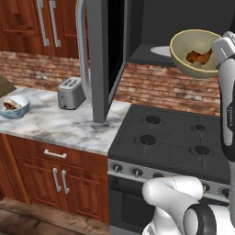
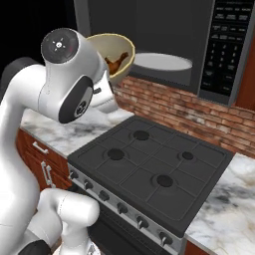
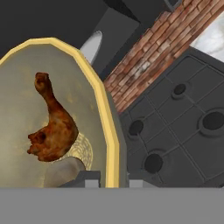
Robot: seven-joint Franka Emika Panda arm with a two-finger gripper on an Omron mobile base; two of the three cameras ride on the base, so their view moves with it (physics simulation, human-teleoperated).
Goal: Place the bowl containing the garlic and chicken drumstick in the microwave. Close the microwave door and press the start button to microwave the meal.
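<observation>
The gripper (image 3: 106, 179) is clamping the yellowish rim of the bowl (image 1: 195, 53), its two dark finger tips sitting on either side of the rim at the bottom middle of the hand view, one inside and one outside the wall. The bowl is hanging in the air at the upper right of the left base view, tilted so its inside is facing the camera, above the back of the stove (image 1: 174, 140) and just in front of the open microwave (image 2: 164, 45). In the right base view the bowl (image 2: 117, 55) is showing at the upper left of centre, partly behind the arm's white joint, near the left end of the white turntable plate (image 2: 162, 62) but apart from it. The chicken drumstick (image 3: 54, 127) is lying inside the bowl at the left of the hand view, plump end low and thin bone end pointing up the frame; a pale grey lump just below it is too unclear to name. The microwave door (image 1: 103, 55) is standing wide open in the upper middle of the left base view, its long silver handle toward the left. On the marble table (image 1: 55, 124) at the left, a toaster (image 1: 70, 93) is standing near the brick wall, and a small pale bowl (image 1: 13, 106) is sitting at the far left edge.
</observation>
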